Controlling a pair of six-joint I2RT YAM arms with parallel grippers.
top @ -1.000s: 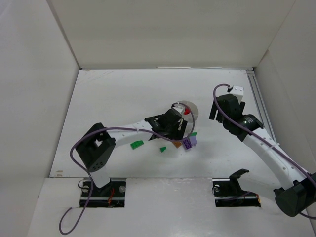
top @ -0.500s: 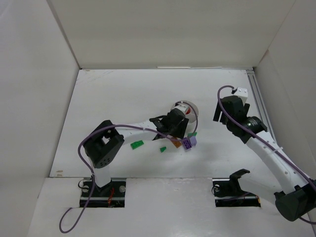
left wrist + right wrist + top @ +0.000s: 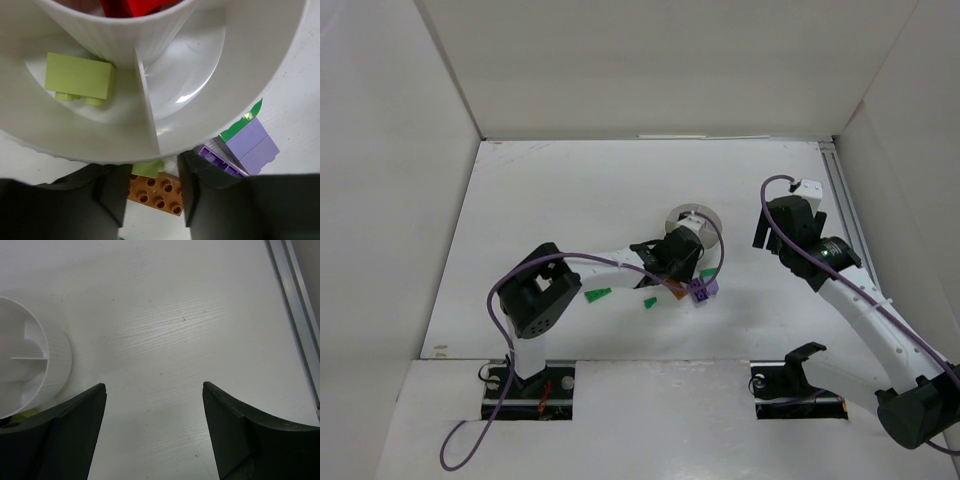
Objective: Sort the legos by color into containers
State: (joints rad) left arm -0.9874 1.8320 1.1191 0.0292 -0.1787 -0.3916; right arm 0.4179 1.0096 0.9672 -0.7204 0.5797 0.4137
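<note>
Closed down since one second earlier: left claw (image 3: 154, 172), now narrow on lime-green brick (image 3: 157, 192) just beside white tub (image 3: 250, 100); pickup apparently begun. Right claw (image 3: 154, 385) wide, empty.

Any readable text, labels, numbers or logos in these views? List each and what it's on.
None readable.
The white tub, orange-brown brick, purple bricks and table carry no print.
Any marking on the left arm or right arm is too small to tell in the top view.
</note>
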